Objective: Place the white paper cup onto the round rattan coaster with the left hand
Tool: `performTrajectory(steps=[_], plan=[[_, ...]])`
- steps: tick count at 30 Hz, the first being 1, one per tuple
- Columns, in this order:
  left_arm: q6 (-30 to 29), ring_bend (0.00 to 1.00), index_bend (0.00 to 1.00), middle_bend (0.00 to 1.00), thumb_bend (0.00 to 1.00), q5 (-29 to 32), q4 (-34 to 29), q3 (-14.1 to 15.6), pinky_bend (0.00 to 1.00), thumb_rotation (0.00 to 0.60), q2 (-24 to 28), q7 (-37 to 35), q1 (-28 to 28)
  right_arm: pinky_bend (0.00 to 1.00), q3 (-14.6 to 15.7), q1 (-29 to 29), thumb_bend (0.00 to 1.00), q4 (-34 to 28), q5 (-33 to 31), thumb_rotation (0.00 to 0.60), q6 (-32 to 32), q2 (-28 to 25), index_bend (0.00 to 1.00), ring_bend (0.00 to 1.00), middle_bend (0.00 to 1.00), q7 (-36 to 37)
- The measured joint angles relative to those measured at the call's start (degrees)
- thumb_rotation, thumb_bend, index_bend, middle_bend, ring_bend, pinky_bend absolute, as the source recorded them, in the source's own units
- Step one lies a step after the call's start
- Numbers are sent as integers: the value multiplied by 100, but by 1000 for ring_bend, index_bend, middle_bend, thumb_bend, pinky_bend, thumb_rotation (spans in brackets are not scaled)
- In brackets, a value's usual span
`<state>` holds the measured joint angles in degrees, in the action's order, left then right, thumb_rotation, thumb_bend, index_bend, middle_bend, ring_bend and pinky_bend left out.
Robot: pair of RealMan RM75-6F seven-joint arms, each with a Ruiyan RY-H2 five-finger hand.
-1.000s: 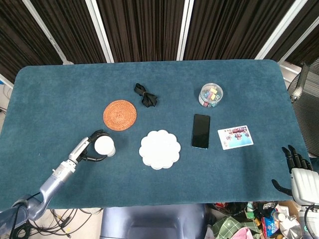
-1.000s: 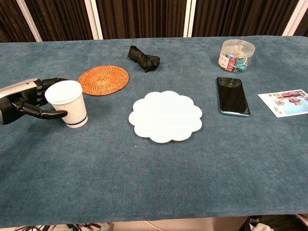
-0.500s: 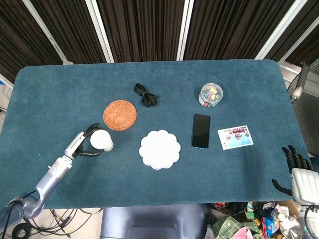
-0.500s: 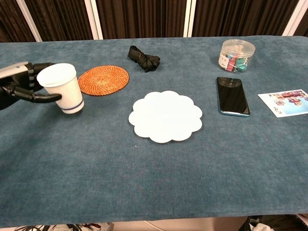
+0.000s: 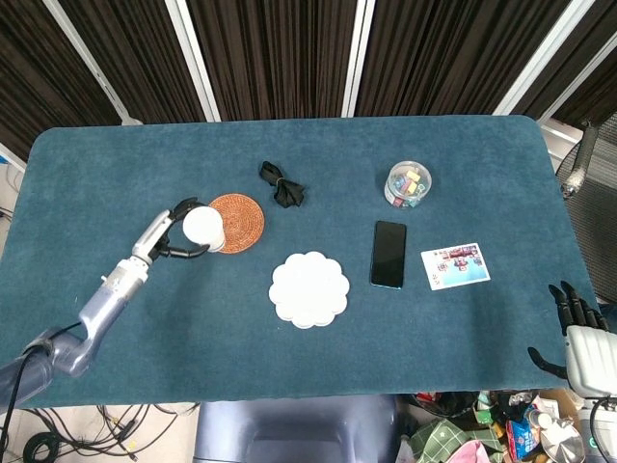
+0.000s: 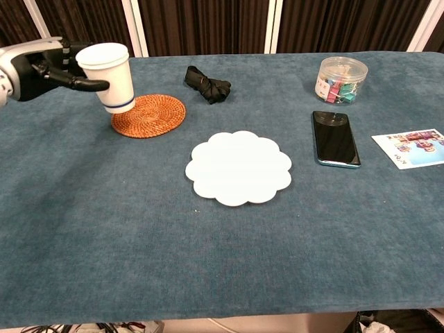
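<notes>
My left hand (image 5: 172, 233) (image 6: 43, 68) grips the white paper cup (image 5: 203, 229) (image 6: 111, 77), which has a blue band near its base. The cup hangs upright in the air, above the left edge of the round rattan coaster (image 5: 237, 217) (image 6: 150, 116). The coaster lies flat on the blue cloth with nothing on it. My right hand (image 5: 578, 338) hangs off the table's near right corner, fingers apart and holding nothing; only the head view shows it.
A white scalloped mat (image 5: 309, 289) (image 6: 238, 168) lies right of the coaster, nearer me. A black strap bundle (image 5: 281, 185) (image 6: 207, 84) lies just beyond the coaster. Further right are a phone (image 5: 388, 254), a picture card (image 5: 455, 264) and a clear tub of clips (image 5: 408, 183).
My left hand has lifted the cup off the table and carried it away from me and to the right, from beside the coaster to over its left edge. The right hand has hardly moved.
</notes>
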<state>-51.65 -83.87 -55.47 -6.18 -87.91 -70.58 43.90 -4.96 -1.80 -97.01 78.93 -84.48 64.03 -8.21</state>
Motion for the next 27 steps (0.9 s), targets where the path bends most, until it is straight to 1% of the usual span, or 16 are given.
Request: performTrajectory(steps=[2,7,17,23,27], plan=[[211,0,273,326,271,89,140,-69,32,600,-25,38,117,185,0,6,126,-7,1,600,-16,0,37,128,18,-20],[459,0,273,325,271,153,594,-124,32,600,-219,107,291,184,1,33,126,-40,15,600,-77,3,37,128,18,-54],[1017,0,262,315,271,169,1578,-145,31,600,-756,-415,607,184,-35,34,125,-81,-87,600,-50,3,37,128,18,-36],[1180,0,257,310,271,74,2154,-56,31,600,-1136,-766,718,184,-39,33,126,-101,-103,600,-35,-1,37,128,18,-21],[1160,0,248,305,270,-20,2456,6,31,600,-1354,-908,777,184,-49,39,126,-117,-127,600,-43,-6,37,128,18,-17]])
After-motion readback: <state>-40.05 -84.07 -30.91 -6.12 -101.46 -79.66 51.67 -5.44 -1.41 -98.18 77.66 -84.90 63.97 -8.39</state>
